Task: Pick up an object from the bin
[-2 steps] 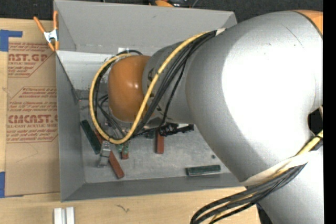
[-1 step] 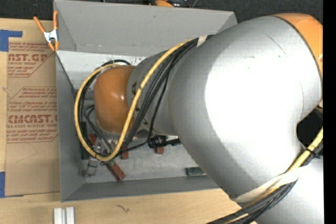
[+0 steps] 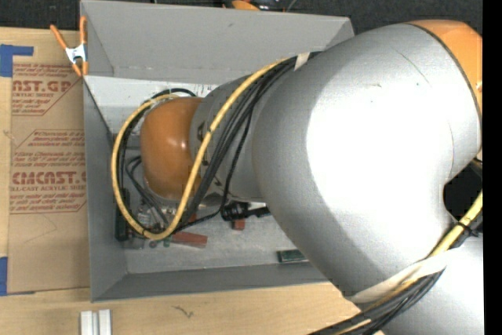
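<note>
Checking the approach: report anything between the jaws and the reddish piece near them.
Nothing visible does. The reddish piece lies on the bin floor right beside the jaws; the wrist cover and cables hide the spot beneath them.

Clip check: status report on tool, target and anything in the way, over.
Tool low in the bin, near-left corner. Reddish-brown flat piece lies just beside it, not seen held. Arm covers most of the floor.

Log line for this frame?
arm: reaching into bin | pincer: low, left end, beside reddish-brown piece | green piece: apart, near front wall
</note>
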Tool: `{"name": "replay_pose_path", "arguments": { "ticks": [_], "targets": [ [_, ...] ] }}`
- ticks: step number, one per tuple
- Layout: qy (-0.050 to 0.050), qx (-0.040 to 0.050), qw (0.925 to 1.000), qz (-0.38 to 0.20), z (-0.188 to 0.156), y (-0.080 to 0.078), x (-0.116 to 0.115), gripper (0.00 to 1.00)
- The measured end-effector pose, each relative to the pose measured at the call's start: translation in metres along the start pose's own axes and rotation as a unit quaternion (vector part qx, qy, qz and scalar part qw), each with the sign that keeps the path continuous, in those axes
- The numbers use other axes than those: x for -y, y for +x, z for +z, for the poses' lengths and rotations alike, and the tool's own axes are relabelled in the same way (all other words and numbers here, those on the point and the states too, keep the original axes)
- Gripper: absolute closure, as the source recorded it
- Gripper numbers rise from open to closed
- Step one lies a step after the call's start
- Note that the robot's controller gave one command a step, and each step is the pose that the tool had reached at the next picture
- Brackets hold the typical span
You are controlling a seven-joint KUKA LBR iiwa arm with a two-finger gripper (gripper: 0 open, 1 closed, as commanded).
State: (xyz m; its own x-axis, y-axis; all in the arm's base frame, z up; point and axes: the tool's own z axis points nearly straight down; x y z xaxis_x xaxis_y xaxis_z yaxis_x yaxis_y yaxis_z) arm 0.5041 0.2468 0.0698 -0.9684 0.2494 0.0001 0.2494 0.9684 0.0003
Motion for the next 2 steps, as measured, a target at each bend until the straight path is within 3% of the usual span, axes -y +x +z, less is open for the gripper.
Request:
{"name": "replay_pose_path", "arguments": {
  "ticks": [1,2],
  "targets": [
    [-0.003,0.003,1.0,0.0,-0.0844,-0.0014,-0.0018,1.0],
    [0.0,-0.0003,1.0,-0.001,-0.0848,-0.0012,-0.0023,1.0]
  ]
}}
